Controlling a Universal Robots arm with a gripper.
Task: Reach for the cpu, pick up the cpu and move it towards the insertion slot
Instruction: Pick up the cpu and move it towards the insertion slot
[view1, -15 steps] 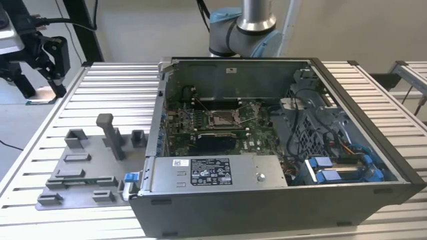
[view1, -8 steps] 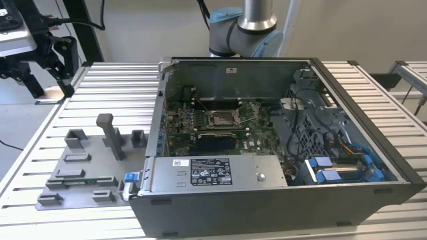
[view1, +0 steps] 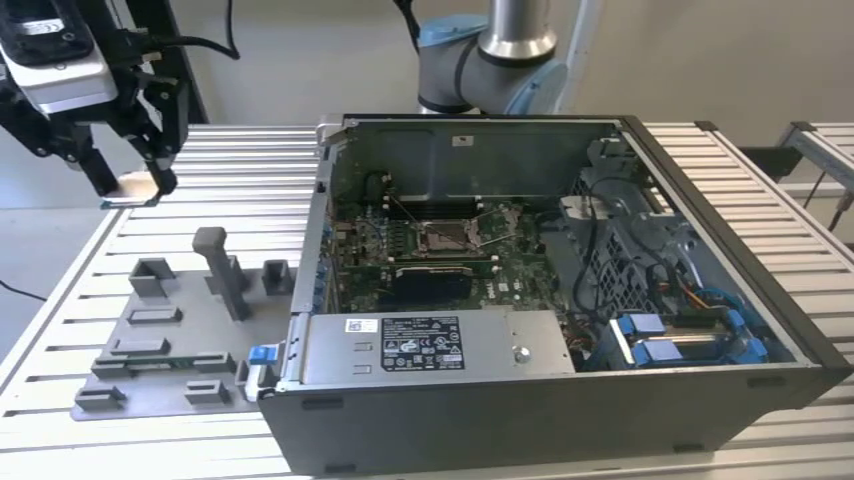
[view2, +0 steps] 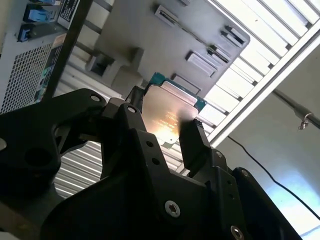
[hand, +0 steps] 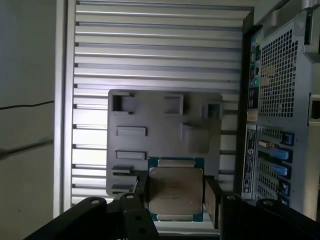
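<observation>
Gripper (view1: 134, 190) hung above the slatted table's (view1: 254, 160) corner at exterior view's left, free air around. Fingers clamped cpu (hand: 175, 190) edgewise. Insertion slot (view1: 447, 235) well apart, inside case (view1: 561, 400).

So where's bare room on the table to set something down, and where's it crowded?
The slatted table is bare beyond the grey fixture plate, toward the cpu held in the jaws. There is also a bare strip along the plate's side at the exterior view's left. Crowded: the plate's blocks, and inside the computer case around the insertion slot.
</observation>
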